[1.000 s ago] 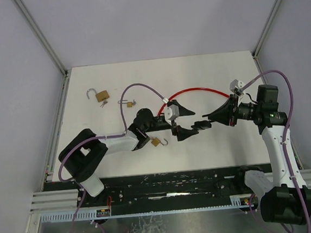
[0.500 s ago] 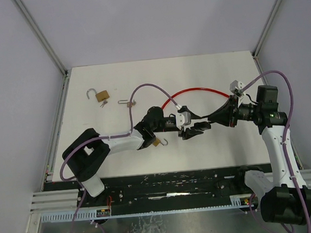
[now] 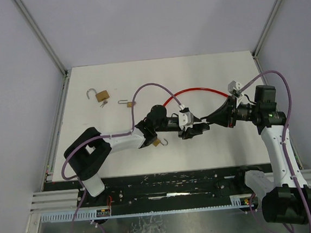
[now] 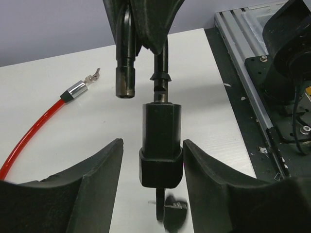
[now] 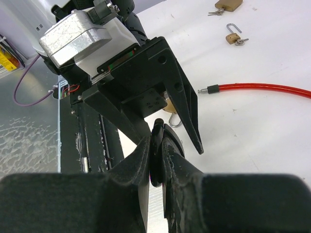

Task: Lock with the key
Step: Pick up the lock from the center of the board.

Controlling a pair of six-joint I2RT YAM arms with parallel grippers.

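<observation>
Lock point(image 4: 160, 141) | between the parted left pincer point(image 4: 152, 145) | gripped by right pincer point(image 5: 156, 135)

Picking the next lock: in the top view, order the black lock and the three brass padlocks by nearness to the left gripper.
1. The black lock, between the left gripper's fingers.
2. The padlock by the left arm, just near-left.
3. The small padlock, back left.
4. The leftmost padlock, far back left.

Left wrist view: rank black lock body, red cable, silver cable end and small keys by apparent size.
1. black lock body (closest, so inflated)
2. red cable, visible stretch
3. silver cable end
4. small keys
</observation>
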